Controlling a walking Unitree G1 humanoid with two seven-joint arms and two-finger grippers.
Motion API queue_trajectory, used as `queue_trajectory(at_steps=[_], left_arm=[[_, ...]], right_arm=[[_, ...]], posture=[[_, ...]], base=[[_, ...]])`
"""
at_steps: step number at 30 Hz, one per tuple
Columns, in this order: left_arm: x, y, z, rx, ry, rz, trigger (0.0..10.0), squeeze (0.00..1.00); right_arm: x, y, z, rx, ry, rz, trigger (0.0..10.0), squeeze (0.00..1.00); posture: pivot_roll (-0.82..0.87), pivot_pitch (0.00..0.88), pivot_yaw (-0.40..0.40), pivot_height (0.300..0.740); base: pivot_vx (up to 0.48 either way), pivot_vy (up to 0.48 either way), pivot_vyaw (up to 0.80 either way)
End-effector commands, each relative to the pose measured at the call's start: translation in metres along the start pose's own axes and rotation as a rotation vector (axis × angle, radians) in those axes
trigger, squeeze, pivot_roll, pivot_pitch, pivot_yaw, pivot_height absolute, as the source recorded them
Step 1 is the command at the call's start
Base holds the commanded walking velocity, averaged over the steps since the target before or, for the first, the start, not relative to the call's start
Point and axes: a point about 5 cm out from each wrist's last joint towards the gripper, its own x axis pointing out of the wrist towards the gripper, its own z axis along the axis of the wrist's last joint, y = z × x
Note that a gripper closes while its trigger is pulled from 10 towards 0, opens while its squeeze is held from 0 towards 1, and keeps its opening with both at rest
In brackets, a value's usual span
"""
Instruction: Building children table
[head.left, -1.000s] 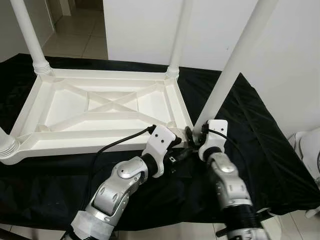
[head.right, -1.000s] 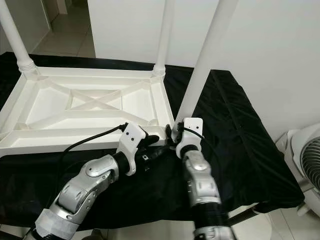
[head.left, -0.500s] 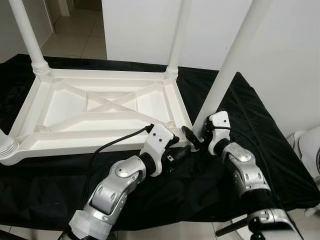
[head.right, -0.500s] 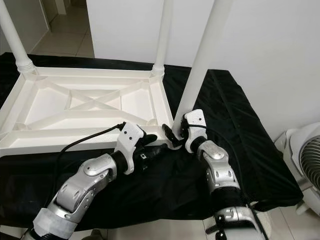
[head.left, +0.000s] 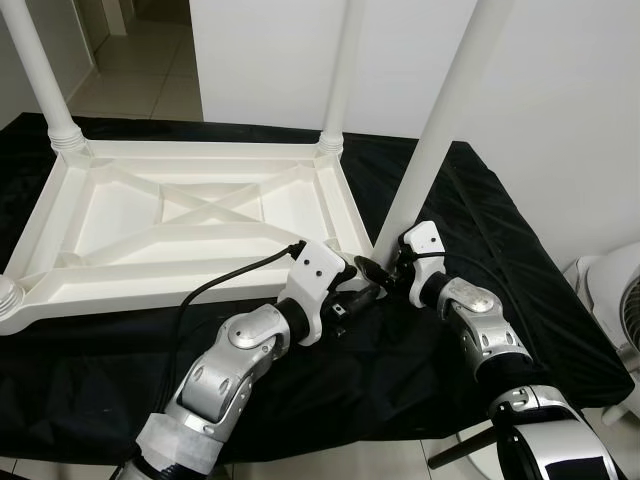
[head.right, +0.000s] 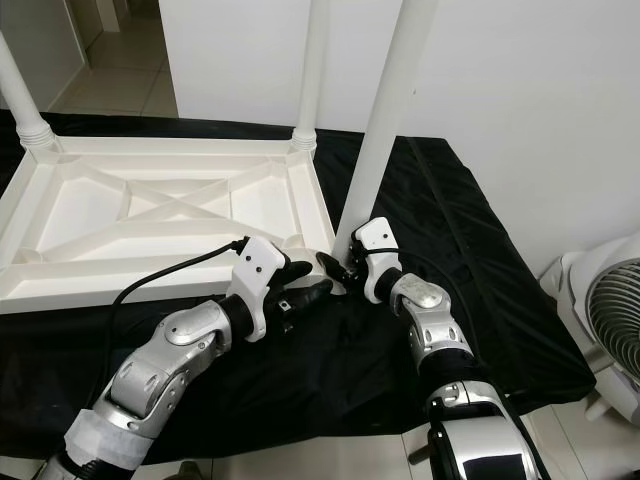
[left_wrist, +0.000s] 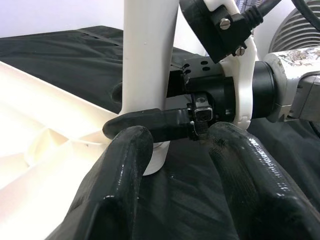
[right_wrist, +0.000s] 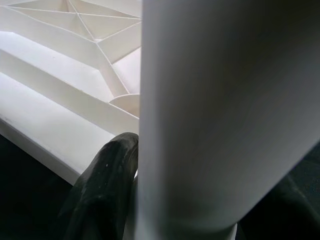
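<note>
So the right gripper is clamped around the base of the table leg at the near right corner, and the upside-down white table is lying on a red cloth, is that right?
Not quite: the cloth is black, not red, as the left eye view shows. The rest holds: the right gripper is clamped around the base of the table leg at the near right corner of the upside-down white table.

White table leg (right_wrist: 200, 115) stands close in front of the cam, upright, w/ its lower end near the frame's edge. One black finger (right_wrist: 100, 190) of the right gripper (right_wrist: 165, 210) sits against the leg's side, touching it; other finger mostly hidden behind the leg, a dark bit at the far corner. Beyond: underside of the white tabletop (right_wrist: 60, 75) w/ raised ribs crossing diagonally & a plain outer rim. Black cloth (right_wrist: 20, 170) lies beside the rim.
</note>
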Motion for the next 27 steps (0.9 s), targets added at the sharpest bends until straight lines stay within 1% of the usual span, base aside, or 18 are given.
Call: queue_trajectory(at_steps=[1, 3, 5, 6, 7, 8, 10, 12, 13, 14, 17, 20, 21, 23, 24, 25, 26, 27], left_arm=[[0.001, -0.002, 0.002, 0.002, -0.003, -0.027, 10.0, 0.0], [0.001, -0.003, 0.002, 0.007, 0.002, -0.028, 10.0, 0.0], [0.001, -0.003, 0.002, 0.008, 0.004, -0.029, 10.0, 0.0], [0.001, -0.003, 0.002, 0.009, 0.005, -0.03, 10.0, 0.0], [0.0, -0.003, 0.002, 0.008, 0.007, -0.033, 10.0, 0.0], [0.0, -0.003, 0.002, 0.008, 0.007, -0.033, 10.0, 0.0], [0.0, -0.004, 0.001, 0.007, 0.007, -0.036, 10.0, 0.0], [0.0, -0.005, 0.001, 0.006, 0.007, -0.038, 10.0, 0.0], [0.0, -0.006, 0.001, 0.003, 0.008, -0.041, 10.0, 0.0], [0.0, -0.006, 0.001, 0.003, 0.008, -0.041, 10.0, 0.0], [0.0, -0.008, 0.0, -0.004, 0.009, -0.047, 10.0, 0.0], [0.0, -0.01, -0.001, -0.012, 0.011, -0.051, 10.0, 0.0], [0.0, -0.01, -0.001, -0.013, 0.012, -0.051, 10.0, 0.0], [0.0, -0.011, -0.001, -0.014, 0.012, -0.052, 10.0, 0.0], [0.0, -0.012, -0.002, -0.019, 0.014, -0.054, 10.0, 0.0], [0.0, -0.012, -0.002, -0.019, 0.014, -0.054, 10.0, 0.0], [-0.001, -0.013, -0.003, -0.025, 0.017, -0.06, 10.0, 0.0], [-0.001, -0.014, -0.003, -0.027, 0.018, -0.061, 10.0, 0.0]], right_arm=[[0.003, 0.005, -0.003, -0.001, 0.017, 0.041, 0.0, 0.0], [0.004, 0.003, -0.001, 0.035, -0.006, 0.013, 0.0, 0.0], [0.004, 0.002, -0.001, 0.049, -0.011, -0.008, 0.0, 0.0], [0.004, 0.001, -0.002, 0.052, -0.009, -0.028, 0.0, 0.0], [0.002, -0.003, -0.004, 0.046, 0.006, -0.116, 0.0, 0.0], [0.002, -0.003, -0.004, 0.046, 0.006, -0.116, 0.0, 0.0], [0.001, -0.005, -0.006, 0.057, 0.017, -0.176, 0.0, 0.0], [0.001, -0.005, -0.008, 0.052, 0.029, -0.199, 0.0, 0.0], [0.001, -0.006, -0.01, 0.07, 0.04, -0.273, 0.0, 0.0], [0.001, -0.006, -0.01, 0.07, 0.04, -0.273, 0.0, 0.0], [-0.001, -0.007, -0.014, 0.103, 0.069, -0.44, 0.0, 0.0], [-0.007, -0.002, -0.018, 0.141, 0.095, -0.599, 0.0, 0.0], [-0.009, -0.002, -0.02, 0.152, 0.104, -0.634, 0.0, 0.0], [-0.01, -0.001, -0.021, 0.161, 0.111, -0.66, 0.0, 0.0], [-0.014, 0.002, -0.023, 0.201, 0.116, -0.751, 0.0, 0.0], [-0.014, 0.002, -0.023, 0.201, 0.116, -0.751, 0.0, 0.0], [-0.022, 0.009, -0.026, 0.252, 0.126, -0.891, 0.0, 0.0], [-0.024, 0.011, -0.027, 0.259, 0.127, -0.921, 0.0, 0.0]], posture=[[0.17, 0.0, -0.077, 0.74], [0.17, 0.0, -0.076, 0.74], [0.17, 0.0, -0.075, 0.74], [0.16, 0.0, -0.073, 0.74], [0.16, 0.0, -0.071, 0.74], [0.16, 0.0, -0.071, 0.74], [0.16, 0.0, -0.069, 0.74], [0.16, 0.0, -0.069, 0.74], [0.15, 0.0, -0.067, 0.74], [0.15, 0.0, -0.067, 0.74], [0.15, 0.0, -0.066, 0.74], [0.14, 0.003, -0.065, 0.74], [0.14, 0.003, -0.065, 0.74], [0.14, 0.003, -0.065, 0.74], [0.13, 0.014, -0.06, 0.74], [0.13, 0.014, -0.06, 0.74], [0.13, 0.014, -0.06, 0.74], [0.13, 0.014, -0.06, 0.74]], base=[[0.0, 0.0, 0.0], [0.0, 0.0, 0.0], [0.0, 0.0, 0.0], [0.0, 0.0, 0.0], [0.0, 0.0, 0.0], [0.0, 0.0, 0.0], [0.0, 0.0, 0.0], [0.0, 0.0, 0.0], [0.0, 0.0, 0.0], [0.0, 0.0, 0.0], [0.0, 0.0, 0.0], [0.0, 0.0, 0.0], [0.0, 0.0, 0.0], [0.0, 0.0, 0.0], [0.0, 0.0, 0.0], [0.0, 0.0, 0.0], [0.0, 0.0, 0.0], [0.0, 0.0, 0.0]])
